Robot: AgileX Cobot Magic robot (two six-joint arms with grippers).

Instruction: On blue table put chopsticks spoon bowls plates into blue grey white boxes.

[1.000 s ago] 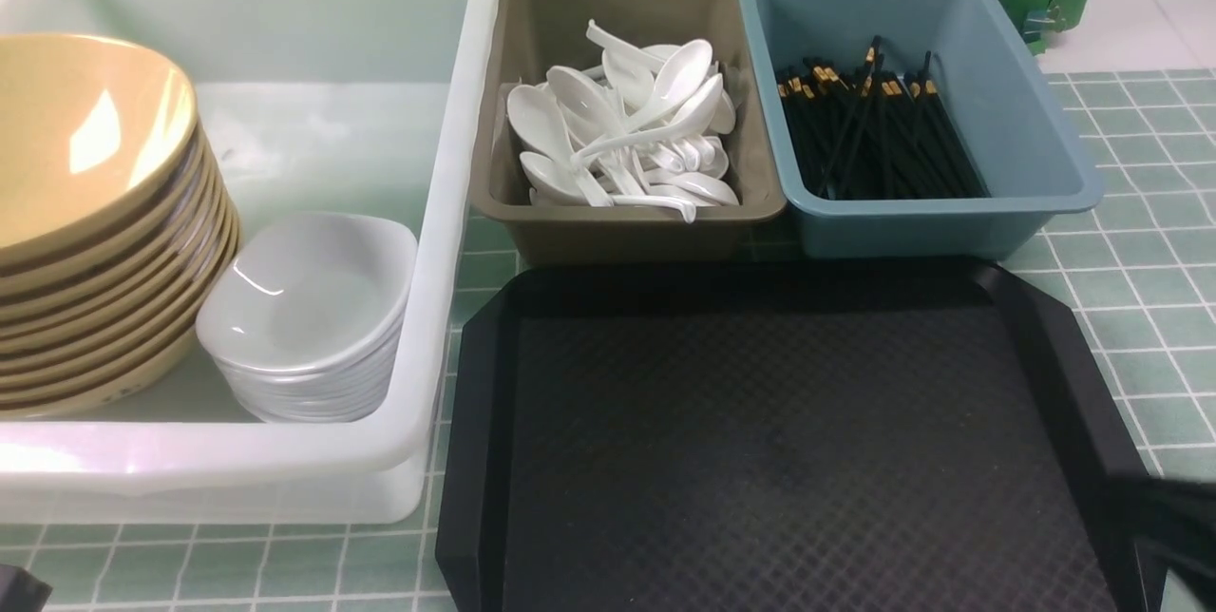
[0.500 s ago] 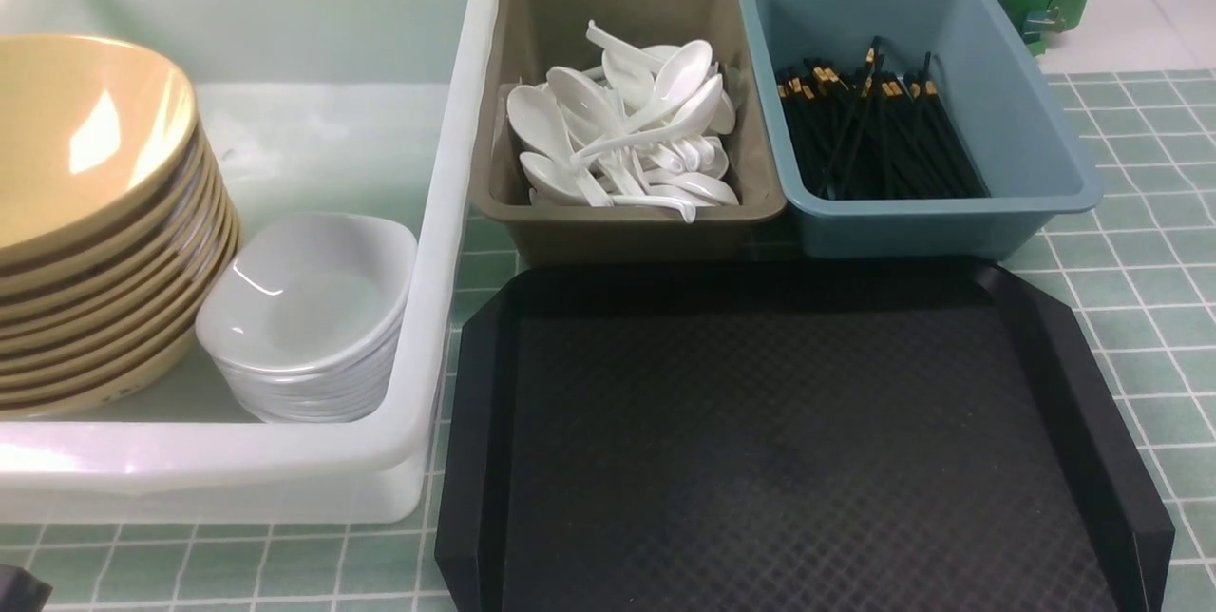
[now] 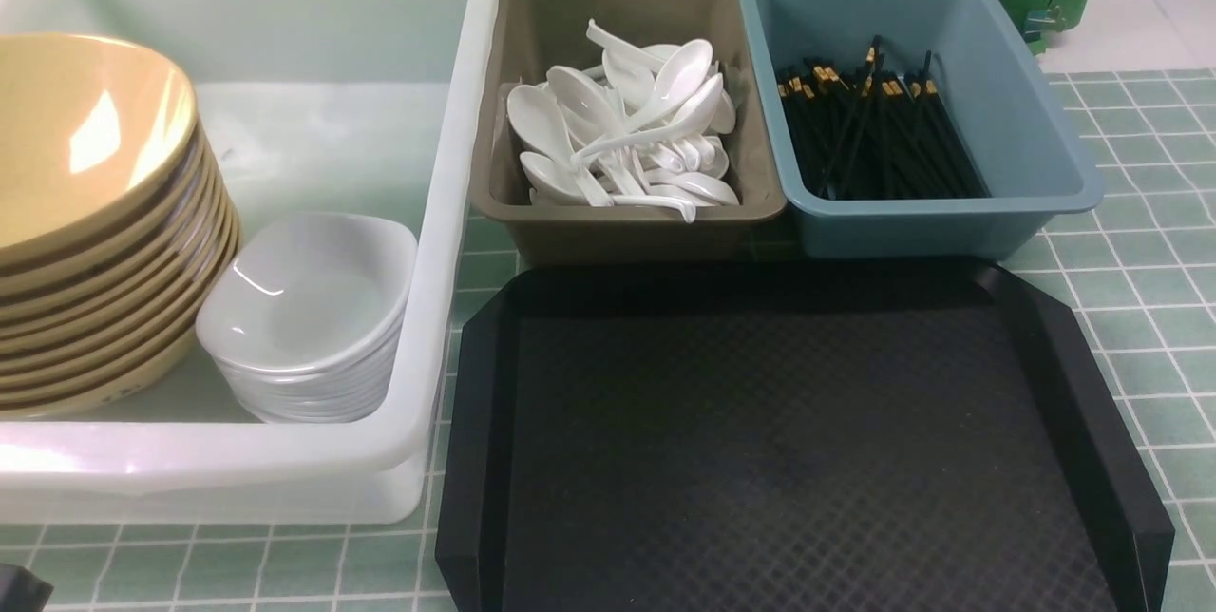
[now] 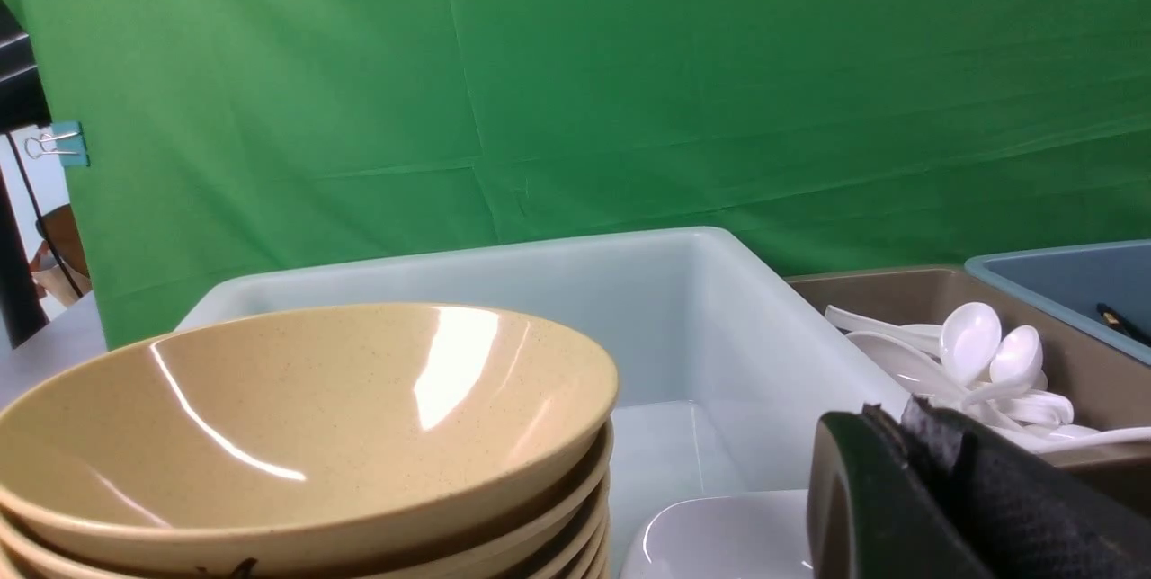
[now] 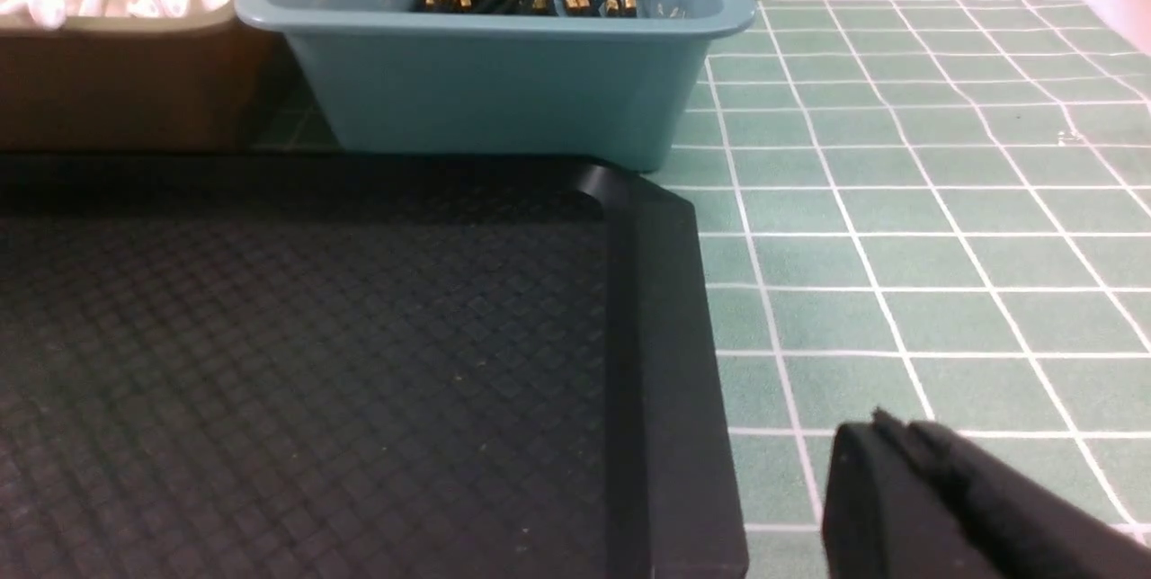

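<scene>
Three bins on the blue table (image 3: pixel 1121 308), all loaded. White tub (image 3: pixel 456 213): tilted stack of bowls (image 3: pixel 95 213), stack of plates (image 3: pixel 309 317) just beside it. Grey-brown bin (image 3: pixel 627 222): spoons (image 3: pixel 622 132), heaped, handles pointing every way. Blue bin (image 3: pixel 912 213): chopsticks (image 3: pixel 874 132), long axes running front to back, gold-banded ends away from the robot. Black tray (image 3: pixel 788 441): bare. Nothing appears left to sort. Left gripper (image 4: pixel 908 453) and right gripper (image 5: pixel 899 462): fingers together, holding nothing.

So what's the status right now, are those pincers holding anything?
Left pincer shut, empty. Right pincer shut, empty, low over the blue table. Bowls, plates, spoons, chopsticks all binned. Black tray bare, nothing blocking.
</scene>
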